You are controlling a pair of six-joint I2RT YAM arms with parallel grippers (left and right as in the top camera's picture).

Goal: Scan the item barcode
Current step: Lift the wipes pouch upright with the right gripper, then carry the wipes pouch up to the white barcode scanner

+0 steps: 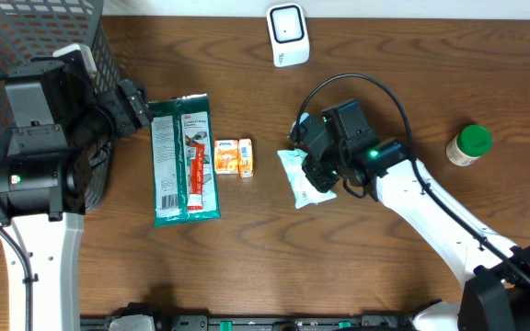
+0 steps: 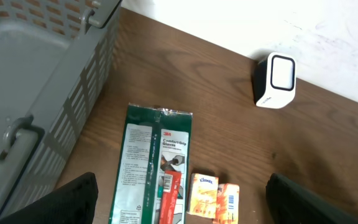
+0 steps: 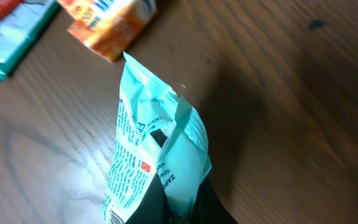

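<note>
so where this run stands: i'd call it roughly a third of the way in. the right gripper (image 1: 313, 173) is pressed together on one edge of a teal packet (image 1: 298, 180). the right wrist view shows that edge pinched between the dark fingers (image 3: 166, 208), with the rest of the packet sticking up, crumpled. so the pick part looks sorted as far as i can see. i can't tell if it's properly clear of the table (image 1: 265, 257) or just tipped up off it, since its shadow falls on the wood right beside it.

the packet sits just right of the middle of the table, at about 3 o'clock from the little orange tissue box (image 1: 233, 156). the scanner (image 1: 288, 35) is well apart from it, at roughly 12 o'clock from the packet, at the far edge. so the actual scan isn't done yet. my read is the packet needs carrying up toward 12 and turning so the barcode faces the scanner's window. i can't make out a barcode in any view (printed text yes, bars no), so which face needs showing is a guess.

the left gripper (image 1: 136, 106) is spread wide with nothing in it. it hovers at the 10 o'clock corner of the green glove pack (image 1: 184, 158), next to the grey basket (image 1: 26, 28). the green-lidded jar (image 1: 469, 145) is way off at 3 o'clock, upright, not part of this bit.
</note>
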